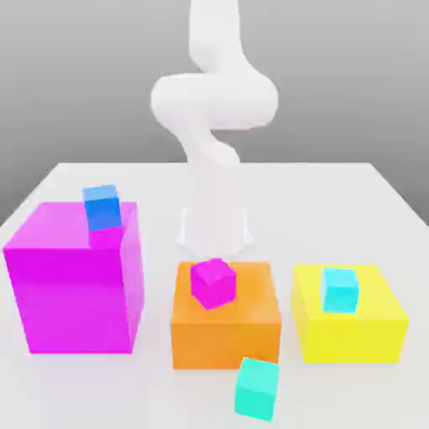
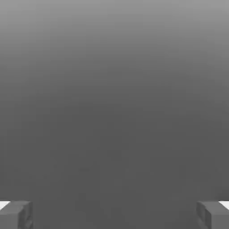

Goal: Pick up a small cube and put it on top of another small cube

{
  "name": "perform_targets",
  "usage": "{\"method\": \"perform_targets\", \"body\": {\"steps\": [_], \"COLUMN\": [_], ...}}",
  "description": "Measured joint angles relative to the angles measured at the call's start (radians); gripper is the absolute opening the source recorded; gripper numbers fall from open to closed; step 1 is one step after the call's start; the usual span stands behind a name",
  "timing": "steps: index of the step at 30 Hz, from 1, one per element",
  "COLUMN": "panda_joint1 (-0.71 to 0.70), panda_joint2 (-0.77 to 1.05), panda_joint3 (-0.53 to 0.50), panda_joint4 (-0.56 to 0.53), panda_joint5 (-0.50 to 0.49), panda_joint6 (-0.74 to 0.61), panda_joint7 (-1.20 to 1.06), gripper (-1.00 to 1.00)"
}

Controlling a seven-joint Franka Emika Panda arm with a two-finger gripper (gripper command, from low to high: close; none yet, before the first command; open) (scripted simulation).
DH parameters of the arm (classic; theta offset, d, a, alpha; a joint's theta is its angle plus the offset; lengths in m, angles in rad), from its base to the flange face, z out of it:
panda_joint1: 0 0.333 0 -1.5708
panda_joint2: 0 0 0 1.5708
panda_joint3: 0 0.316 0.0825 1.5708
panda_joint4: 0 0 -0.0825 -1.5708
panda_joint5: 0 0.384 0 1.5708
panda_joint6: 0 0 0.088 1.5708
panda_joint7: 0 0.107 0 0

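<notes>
The small cube [image 1: 255, 388], teal-green, lies on the white table near its front edge, just in front of the orange block. The other small cube [image 1: 212, 282], magenta-pink, sits on top of that orange block [image 1: 226, 335]. My white arm [image 1: 214, 109] rises from its base at the back middle of the table, well behind and above both cubes. In the hand view my gripper [image 2: 114, 214] is open. Its two grey fingertips [image 2: 15, 215] stand far apart with nothing between them, facing a plain grey backdrop.
A big magenta block [image 1: 75, 281] at the exterior view's left carries a small blue cube [image 1: 103, 207]. A yellow block [image 1: 348, 323] at the right carries a pale cyan cube [image 1: 339, 289]. The three blocks stand in a row across the table's front half.
</notes>
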Motion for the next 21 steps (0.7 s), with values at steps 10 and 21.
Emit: {"method": "perform_targets", "body": {"steps": [10,21], "panda_joint1": [-0.065,-0.066], "panda_joint2": [0.37,0.766], "panda_joint3": [0.107,0.156], "panda_joint4": [-0.095,-0.198], "panda_joint5": [-0.067,-0.11], "panda_joint6": [0.162,0.338], "panda_joint7": [0.199,0.393], "gripper": [0.0,0.0]}}
